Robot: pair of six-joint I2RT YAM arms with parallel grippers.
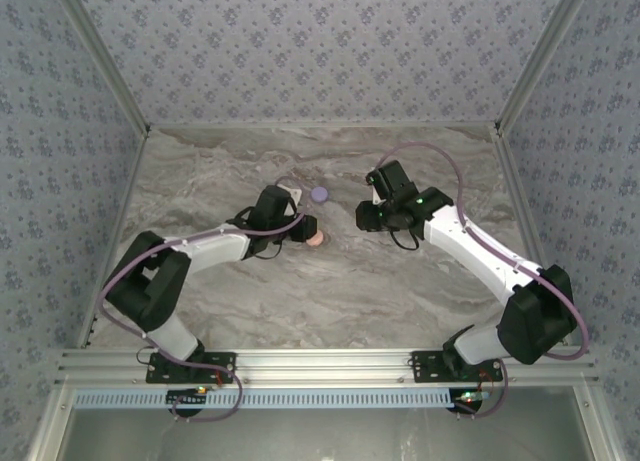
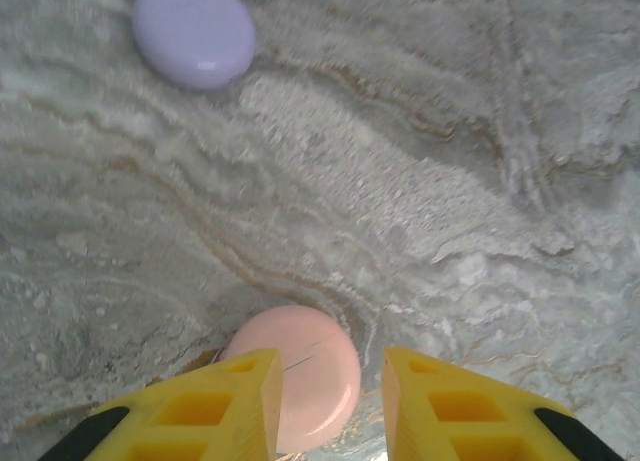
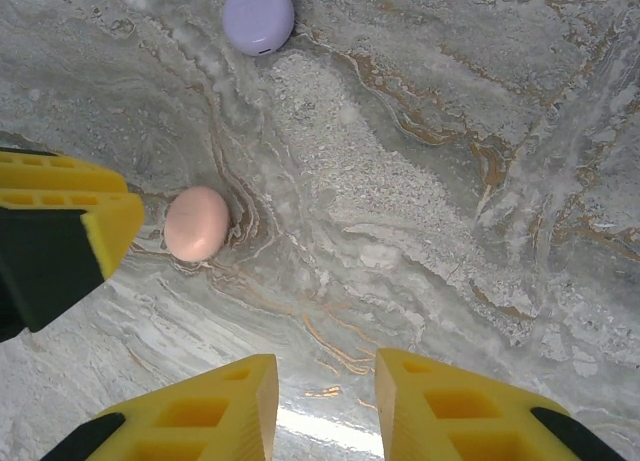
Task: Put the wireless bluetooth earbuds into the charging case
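The pink charging case (image 1: 314,238) lies flat and shut about midway between the left and right edges of the desk (image 1: 400,301). The lilac charging case (image 1: 319,193) lies near it on the far-edge side, and the two do not touch. The left jaws stand partly open right at the pink charging case and grip nothing. From the left wrist, the case sits on the marble past the gap, its left side hidden behind one yellow finger (image 2: 200,411). The right jaws, toward the right edge from both cases, stand partly open and empty, fingers (image 3: 200,411) apart over marble.
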